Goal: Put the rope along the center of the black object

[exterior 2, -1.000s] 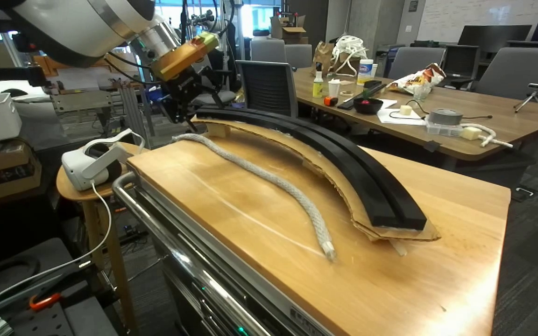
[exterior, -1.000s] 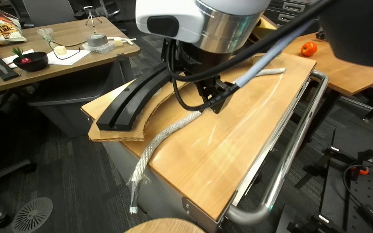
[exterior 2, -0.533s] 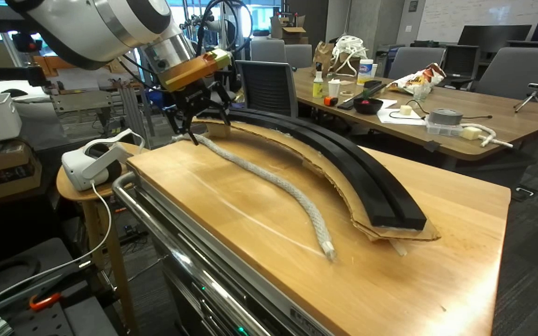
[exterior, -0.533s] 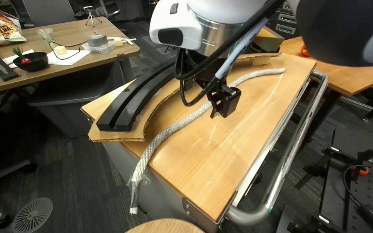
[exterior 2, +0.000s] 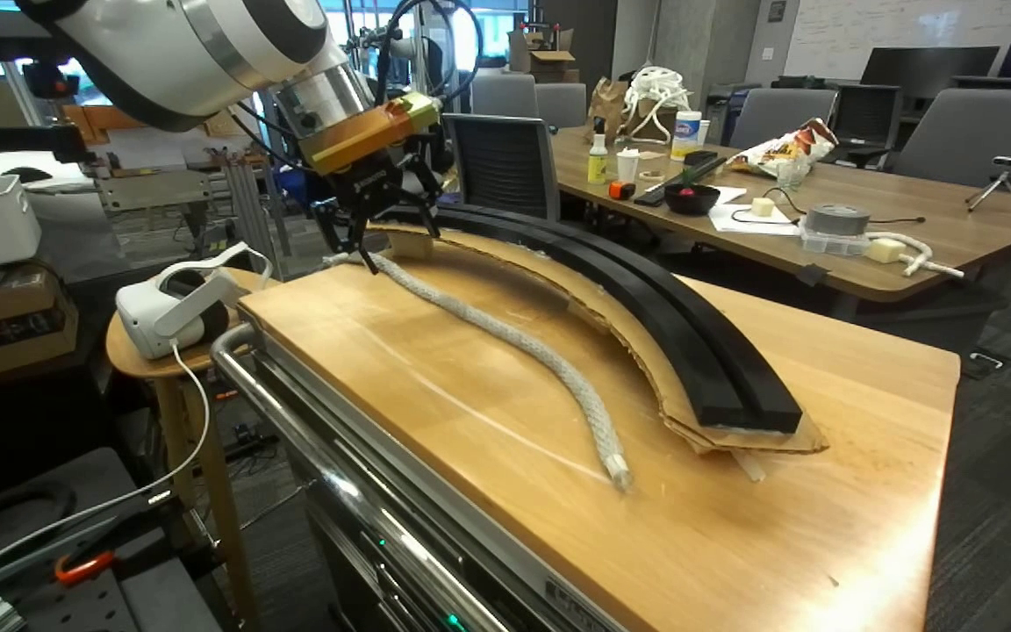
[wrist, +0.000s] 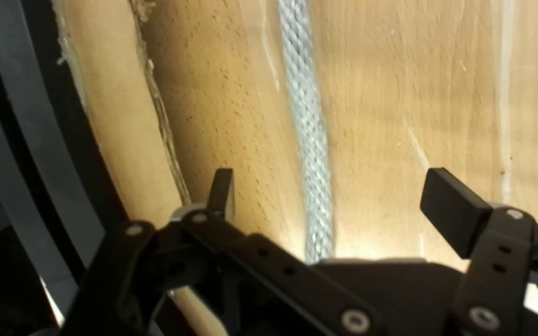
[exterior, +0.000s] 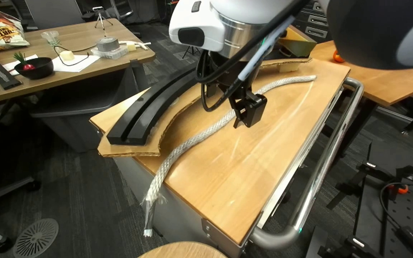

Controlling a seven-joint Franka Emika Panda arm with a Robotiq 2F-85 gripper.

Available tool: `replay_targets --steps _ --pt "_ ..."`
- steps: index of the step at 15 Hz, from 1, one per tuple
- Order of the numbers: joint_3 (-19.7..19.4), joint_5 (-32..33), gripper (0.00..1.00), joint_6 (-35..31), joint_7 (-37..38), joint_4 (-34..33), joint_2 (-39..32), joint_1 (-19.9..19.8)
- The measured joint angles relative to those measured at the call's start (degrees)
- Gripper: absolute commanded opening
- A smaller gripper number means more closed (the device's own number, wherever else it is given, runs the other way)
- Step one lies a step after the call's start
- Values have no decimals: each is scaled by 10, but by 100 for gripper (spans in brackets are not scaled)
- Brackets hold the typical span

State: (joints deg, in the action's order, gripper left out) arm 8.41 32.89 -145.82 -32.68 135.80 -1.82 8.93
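Observation:
The pale rope lies in a loose curve on the wooden table, beside the black object. In an exterior view one taped end hangs over the table's edge; the opposite end rests on the wood. The black object is a curved grooved track, also seen at the left of the wrist view; its groove shows bare where visible. My gripper is open, with one finger on each side of the rope as seen from the wrist. It is above the rope and holds nothing. The arm hides part of the track in an exterior view.
Brown cardboard sticks out under the track, raised on small blocks. A shiny metal rail runs along the table's side. A stool with a headset stands near. Another table holds several items.
My gripper has moved right and lower in the view with the headset, coming over the rope, then shifted slightly up. The rope and the track have not moved.

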Motion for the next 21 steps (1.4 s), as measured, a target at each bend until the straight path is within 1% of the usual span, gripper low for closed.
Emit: replay_targets --steps 2,4,6,8,12,21 --pt "-16 4 100 -13 27 10 14 -14" --pt "-40 7 100 -31 40 34 40 -37" --pt "-68 35 100 -43 62 61 67 -68" --pt "-82 57 100 -45 83 78 86 -88" --pt "-79 59 100 -45 96 86 93 -87" --pt "-78 59 100 -46 97 86 93 -87"
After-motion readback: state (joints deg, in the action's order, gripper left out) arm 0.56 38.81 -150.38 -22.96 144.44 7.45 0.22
